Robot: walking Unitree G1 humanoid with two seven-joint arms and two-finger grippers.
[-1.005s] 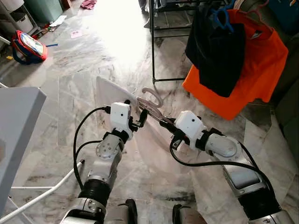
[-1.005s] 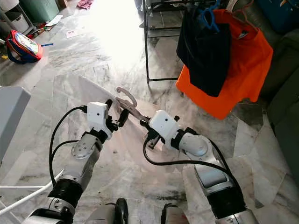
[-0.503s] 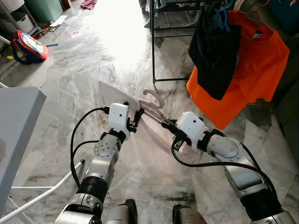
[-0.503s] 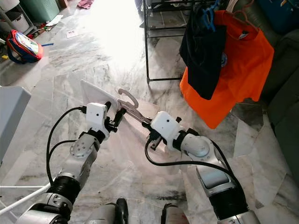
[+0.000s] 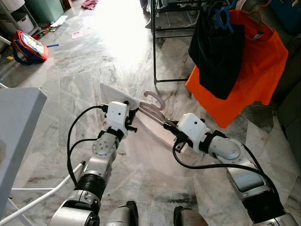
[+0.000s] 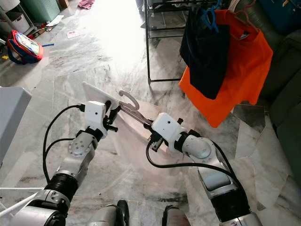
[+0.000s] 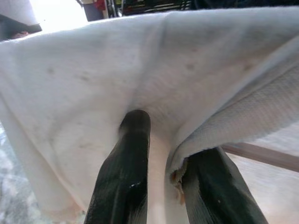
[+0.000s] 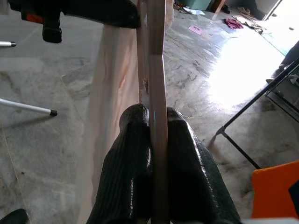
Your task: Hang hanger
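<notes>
hanger (image 5: 153, 104): the pale cloth covers only its left part, leaving the hook and the arm running to the right end effector bare
left end effector (image 7: 161, 154): fingertips buried in folds of the white cloth (image 7: 93, 84), so what they pinch beneath it cannot be told
right end effector (image 8: 154, 122): tips clamp the wooden bar, whose far end runs out of the frame
clothes rack (image 5: 155, 42): top rail cut by the upper edge, so the point where the orange shirt (image 5: 263, 66) and dark garment (image 5: 217, 52) hang is unseen
grey tabletop (image 5: 19, 127): cut off at the left edge
floor clutter (image 5: 29, 46): a red-and-blue bag, a maroon cloth and a pink paper
</notes>
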